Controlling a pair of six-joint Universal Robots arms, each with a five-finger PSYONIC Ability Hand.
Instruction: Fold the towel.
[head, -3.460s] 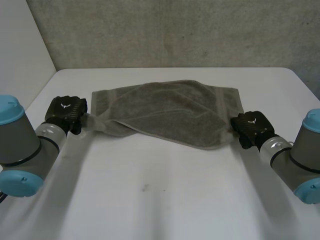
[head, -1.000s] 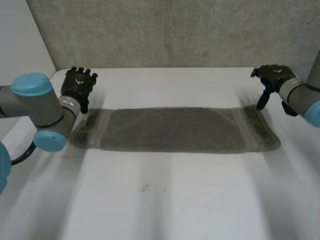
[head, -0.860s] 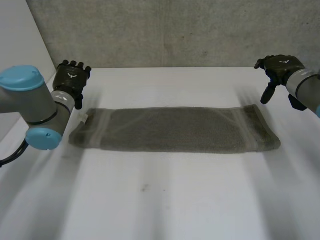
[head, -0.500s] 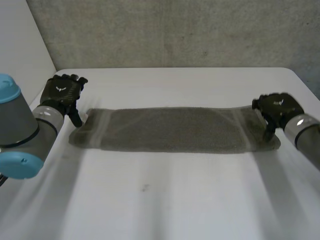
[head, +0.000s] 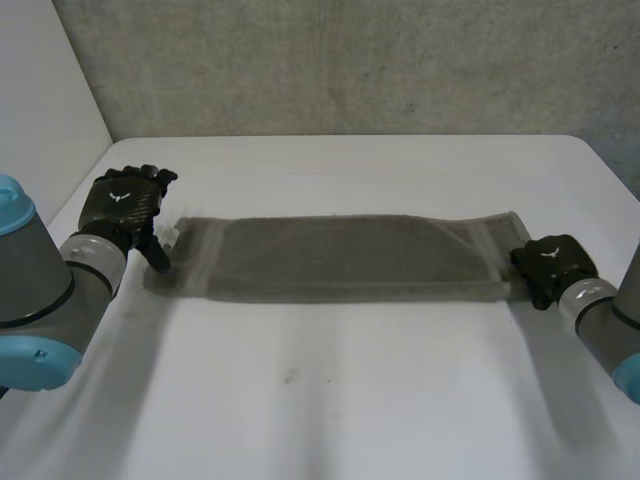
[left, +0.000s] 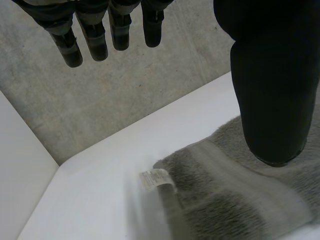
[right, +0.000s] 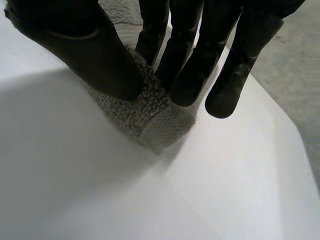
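No text can be read. A white tag (left: 156, 179) at the towel (left: 235, 200) corner is illegible. A white emblem (head: 121, 198) is borne by the left hand (head: 118, 212), at left of frame, and by the right hand (head: 550, 265).

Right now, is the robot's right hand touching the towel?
Touching. The right wrist view shows the right hand pinching a corner of the towel between its thumb and fingers.

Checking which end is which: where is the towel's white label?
In the left wrist view the label lies at the towel's corner beside the left hand's thumb; in the head view, that is its far left corner.
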